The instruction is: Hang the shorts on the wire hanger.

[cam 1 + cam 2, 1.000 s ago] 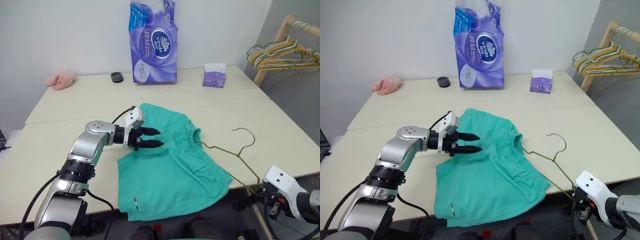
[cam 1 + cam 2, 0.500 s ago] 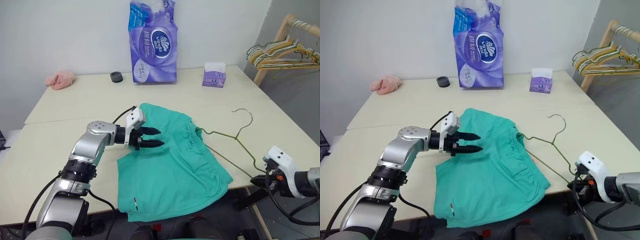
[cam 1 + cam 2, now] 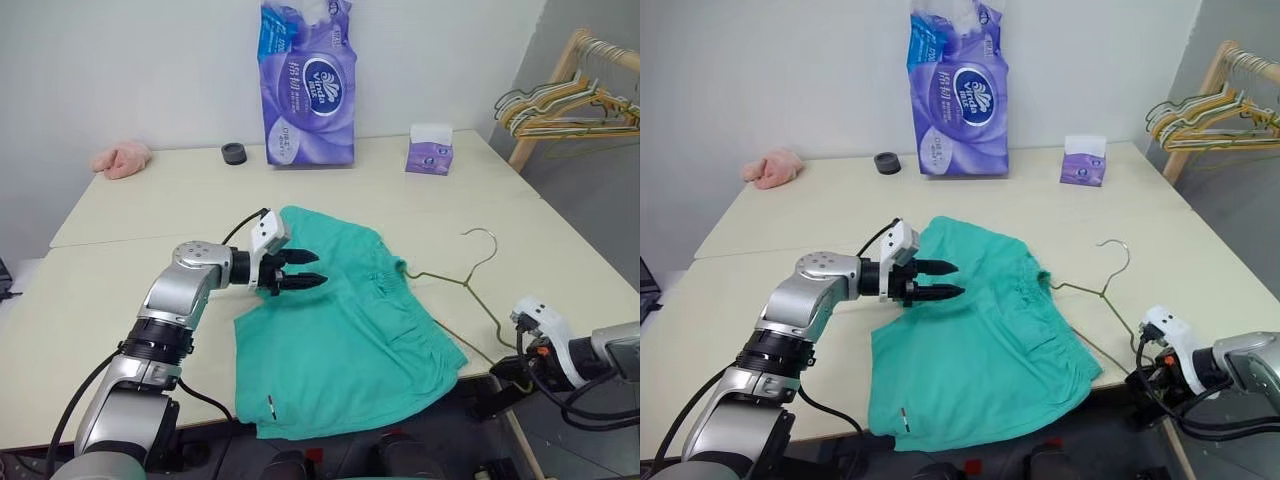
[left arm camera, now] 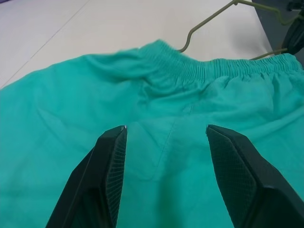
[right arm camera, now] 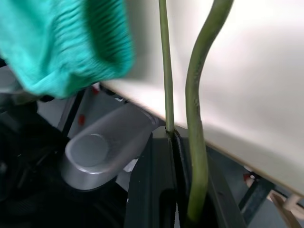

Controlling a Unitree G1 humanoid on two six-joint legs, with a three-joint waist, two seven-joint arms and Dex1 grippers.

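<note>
The teal shorts (image 3: 340, 330) lie flat on the table, with one leg hanging over the front edge. My left gripper (image 3: 312, 279) hovers open just above the upper left of the shorts (image 4: 190, 90), nothing between its fingers (image 4: 111, 166). The wire hanger (image 3: 440, 278) lies on the table to the right of the shorts, with one shoulder at the gathered waistband and the hook (image 3: 486, 240) pointing away. At the table's front right edge my right gripper (image 3: 512, 366) is shut on the hanger's lower wires (image 5: 167, 71).
A tall purple tissue pack (image 3: 305, 85), a small purple tissue box (image 3: 429, 150), a black cap (image 3: 233, 153) and a pink cloth (image 3: 122, 158) stand along the table's back. A wooden rack with several hangers (image 3: 570, 100) is at the far right.
My right gripper has moved a little forward, holding the hanger. The hanger has swung, its hook now further back on the table. The left gripper has kept still.
</note>
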